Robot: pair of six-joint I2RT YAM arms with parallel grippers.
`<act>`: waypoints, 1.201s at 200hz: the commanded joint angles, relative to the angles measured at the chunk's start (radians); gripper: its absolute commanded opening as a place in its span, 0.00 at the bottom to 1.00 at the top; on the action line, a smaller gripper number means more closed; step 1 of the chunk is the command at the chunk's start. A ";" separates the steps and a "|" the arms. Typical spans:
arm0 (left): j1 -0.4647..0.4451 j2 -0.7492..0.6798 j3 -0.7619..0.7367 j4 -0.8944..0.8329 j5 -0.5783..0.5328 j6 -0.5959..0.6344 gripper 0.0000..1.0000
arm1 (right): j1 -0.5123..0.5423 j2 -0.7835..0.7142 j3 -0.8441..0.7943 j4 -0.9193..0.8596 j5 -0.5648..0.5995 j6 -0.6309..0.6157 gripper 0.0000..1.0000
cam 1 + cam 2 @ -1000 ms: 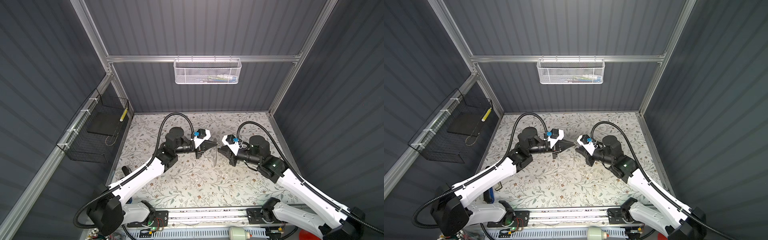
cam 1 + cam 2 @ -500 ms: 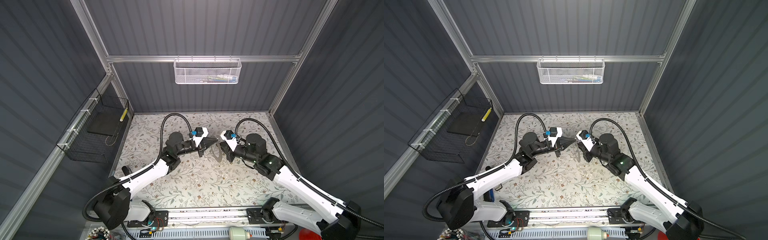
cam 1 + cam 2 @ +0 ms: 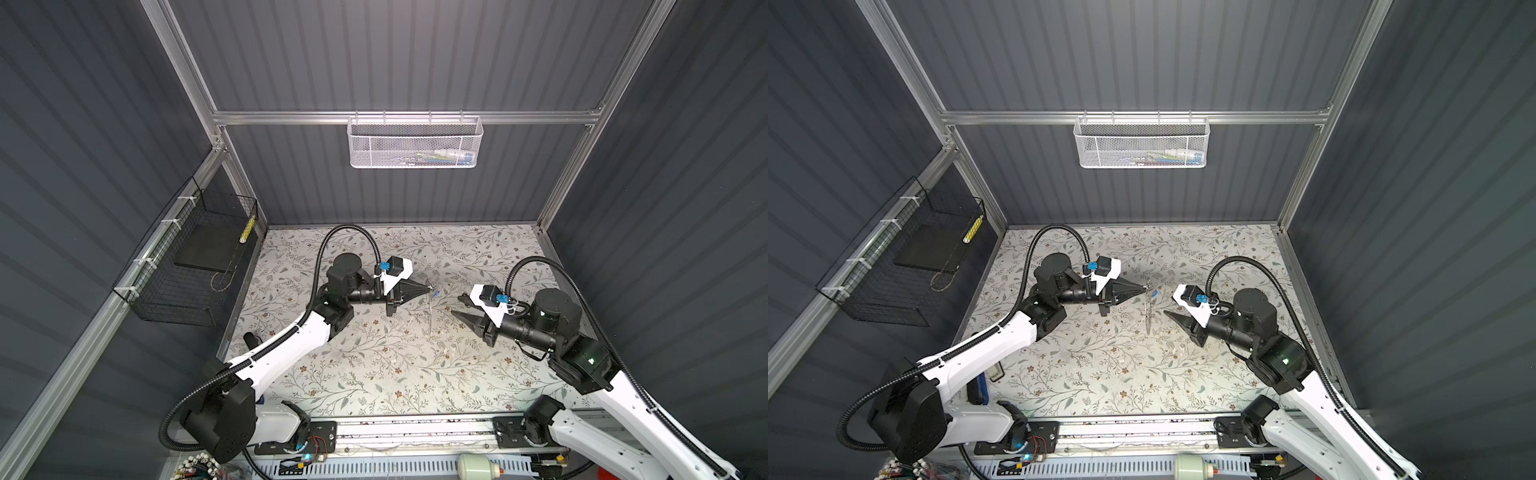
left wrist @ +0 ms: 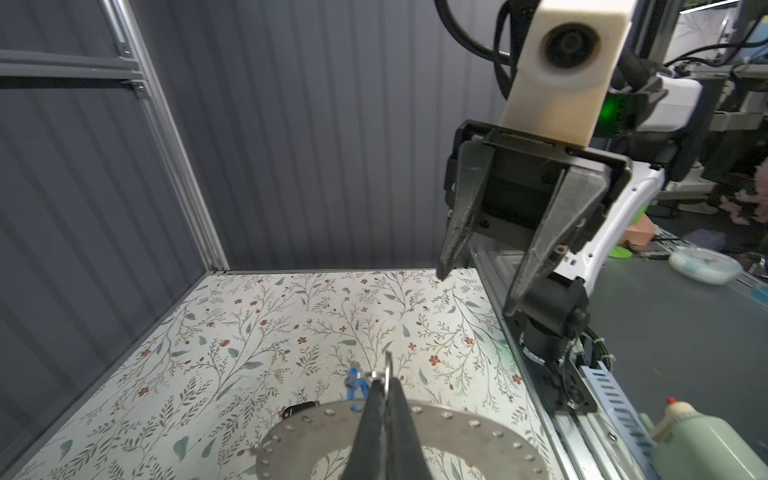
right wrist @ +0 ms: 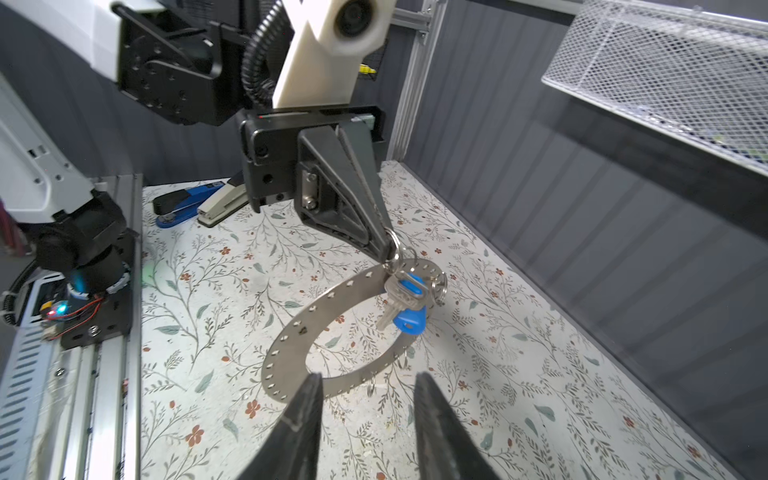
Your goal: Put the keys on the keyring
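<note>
Left gripper (image 5: 384, 248) is clamped tight on the small keyring (image 5: 394, 242). I can see a silver key (image 5: 392, 299) and the blue tag (image 5: 411, 322) dangling off it, right against the big perforated metal hoop (image 5: 291, 332). Right gripper (image 5: 368, 378) sits nearby over the table, jaws apart, holding nothing.

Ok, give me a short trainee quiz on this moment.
1. True or false: the right gripper holds the key.
2. The tag hanging beside the key is: A red, B blue, C green.
3. Fill in: the left gripper is shut on a small metal ____.
Key: 1 false, its jaws stand open and empty. 2 B. 3 ring.
</note>
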 commanded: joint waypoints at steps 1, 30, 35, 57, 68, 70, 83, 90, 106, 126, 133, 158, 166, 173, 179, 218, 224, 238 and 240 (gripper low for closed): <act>0.001 -0.020 0.060 -0.109 0.123 0.082 0.00 | -0.004 0.051 0.054 -0.058 -0.091 -0.025 0.35; 0.002 -0.013 0.099 -0.227 0.151 0.157 0.00 | -0.004 0.092 0.085 -0.038 -0.136 -0.025 0.31; 0.001 -0.012 0.103 -0.243 0.157 0.167 0.00 | -0.004 0.097 0.089 -0.037 -0.136 -0.025 0.30; 0.002 -0.011 0.120 -0.303 0.163 0.207 0.00 | -0.004 0.114 0.094 -0.028 -0.136 -0.021 0.28; 0.001 -0.010 0.125 -0.319 0.163 0.221 0.00 | -0.005 0.120 0.095 -0.019 -0.142 -0.017 0.26; 0.001 -0.011 0.125 -0.321 0.163 0.222 0.00 | -0.005 0.121 0.094 -0.018 -0.142 -0.016 0.26; 0.001 -0.009 0.132 -0.340 0.165 0.237 0.00 | -0.006 0.121 0.091 -0.009 -0.143 -0.012 0.25; 0.002 -0.008 0.137 -0.353 0.165 0.246 0.00 | -0.007 0.119 0.085 0.003 -0.143 -0.009 0.24; 0.001 -0.006 0.143 -0.368 0.172 0.257 0.00 | -0.010 0.119 0.075 0.024 -0.152 0.003 0.22; 0.001 -0.005 0.149 -0.378 0.174 0.266 0.00 | -0.013 0.135 0.080 0.033 -0.164 0.020 0.22; 0.001 -0.004 0.149 -0.381 0.174 0.268 0.00 | -0.011 0.140 0.083 0.037 -0.173 0.024 0.22; 0.001 -0.008 0.149 -0.384 0.172 0.273 0.00 | -0.014 0.155 0.085 0.051 -0.205 0.030 0.23; 0.001 -0.009 0.147 -0.383 0.172 0.273 0.00 | -0.014 0.160 0.088 0.052 -0.217 0.031 0.23; 0.001 -0.011 0.148 -0.383 0.172 0.273 0.00 | -0.016 0.165 0.090 0.054 -0.225 0.032 0.23; 0.001 -0.011 0.149 -0.382 0.174 0.275 0.00 | -0.015 0.168 0.091 0.057 -0.228 0.034 0.23; 0.001 -0.014 0.145 -0.383 0.178 0.274 0.00 | -0.016 0.182 0.094 0.069 -0.232 0.037 0.23; 0.000 -0.014 0.145 -0.383 0.179 0.274 0.00 | -0.015 0.185 0.093 0.072 -0.235 0.041 0.23; 0.000 -0.012 0.148 -0.382 0.185 0.275 0.00 | -0.016 0.193 0.094 0.074 -0.239 0.044 0.22; 0.000 -0.012 0.148 -0.381 0.188 0.274 0.00 | -0.015 0.194 0.094 0.073 -0.239 0.044 0.22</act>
